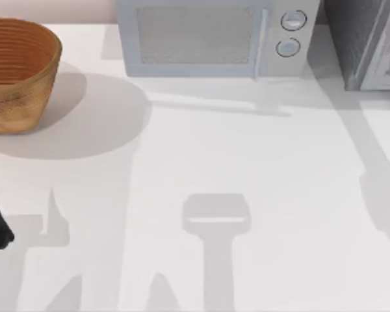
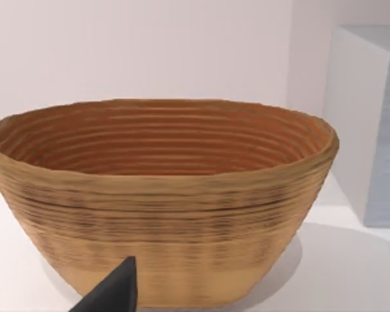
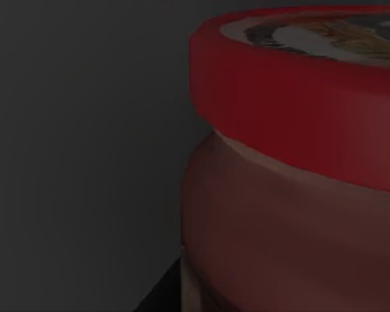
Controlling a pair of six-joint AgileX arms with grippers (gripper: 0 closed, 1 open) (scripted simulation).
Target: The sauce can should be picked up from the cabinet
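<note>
- Sauce can [image 3: 299, 195] very close up, against a dark grey wall, presumably the inside of the cabinet [image 3: 84, 143].
- Broad red rim at the top of the can, overhanging a reddish-brown label below it.
- Sliver of the can's top visible above the rim, bearing a dark-and-white mark with a touch of tan.
- Can tilted within the right wrist view, rim slanting across it.
- Small black wedge [image 3: 159, 296] just beside the can's lower side; impossible to identify.

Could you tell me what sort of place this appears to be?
Probably a simulated kitchen counter: a white table holds a light grey microwave, a woven basket and a dark cabinet; a sauce can shows close up.
</note>
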